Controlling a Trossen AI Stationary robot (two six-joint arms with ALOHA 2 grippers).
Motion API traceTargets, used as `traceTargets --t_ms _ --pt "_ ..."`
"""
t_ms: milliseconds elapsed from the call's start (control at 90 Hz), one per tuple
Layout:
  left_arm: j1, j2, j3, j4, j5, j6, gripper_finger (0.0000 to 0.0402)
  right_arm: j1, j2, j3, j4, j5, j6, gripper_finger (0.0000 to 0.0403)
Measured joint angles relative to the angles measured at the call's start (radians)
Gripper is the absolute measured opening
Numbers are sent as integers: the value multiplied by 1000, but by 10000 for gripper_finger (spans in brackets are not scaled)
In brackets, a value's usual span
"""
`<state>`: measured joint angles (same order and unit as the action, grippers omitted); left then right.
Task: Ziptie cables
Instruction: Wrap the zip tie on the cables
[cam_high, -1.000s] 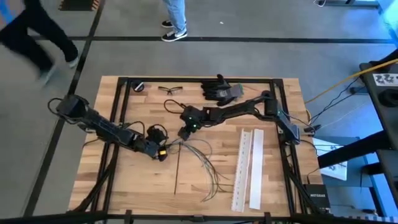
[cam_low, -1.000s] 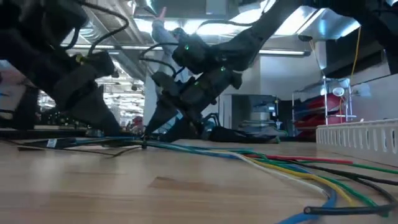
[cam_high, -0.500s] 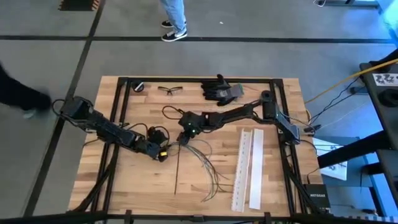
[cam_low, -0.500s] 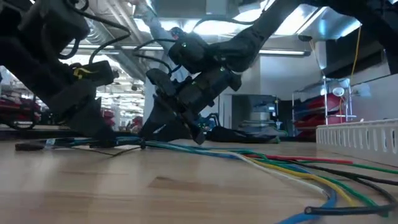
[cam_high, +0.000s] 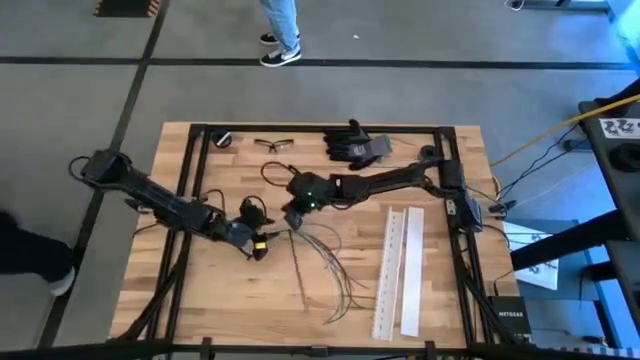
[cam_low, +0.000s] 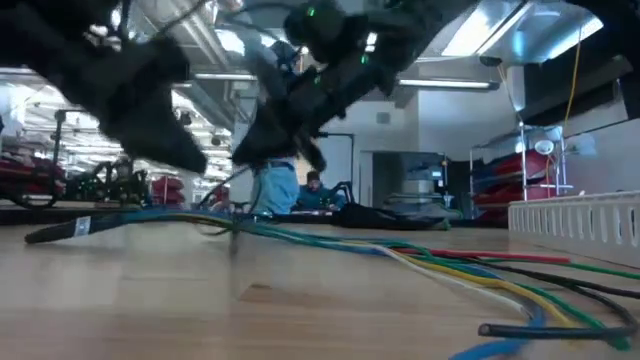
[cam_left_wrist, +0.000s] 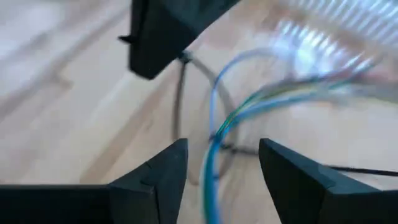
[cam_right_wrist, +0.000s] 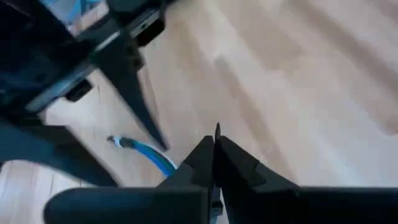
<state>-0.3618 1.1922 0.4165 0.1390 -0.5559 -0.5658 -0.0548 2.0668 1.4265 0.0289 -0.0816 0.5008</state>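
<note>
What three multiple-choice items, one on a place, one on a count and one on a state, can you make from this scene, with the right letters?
1. Where on the table do the gloves lie?
A. At its middle
B. Hanging off a corner
C. Near one edge, beside the glasses

2. How many white strips lie on the table?
A. One
B. Two
C. Four

3. How is the left gripper?
A. Open, with cables running between its fingers
B. Shut on a strip
C. Shut, with nothing near it

Right letters:
1 C: in the high view the gloves and the glasses lie side by side along the same edge.
2 B: two strips lie next to each other, right of the cables.
3 A: the left wrist view shows a clear gap between the fingers, and the cables pass through it.
</note>
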Motion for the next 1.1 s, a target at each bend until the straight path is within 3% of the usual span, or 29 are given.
traceTargets --t_ms 322,711,833,1033,1100 --pt "11 -62 4 9 -129 -38 182 32 -17 0 87 98 -9 1" --pt "64 45 10 138 -183 161 175 30 -17 0 130 81 -9 0" --pt "64 49 15 132 -193 275 139 30 -17 0 127 72 -9 1" --pt "57 77 15 136 -190 371 24 30 -17 0 123 71 -11 0" --pt "44 85 16 154 -186 416 8 30 -18 0 126 83 -11 0"
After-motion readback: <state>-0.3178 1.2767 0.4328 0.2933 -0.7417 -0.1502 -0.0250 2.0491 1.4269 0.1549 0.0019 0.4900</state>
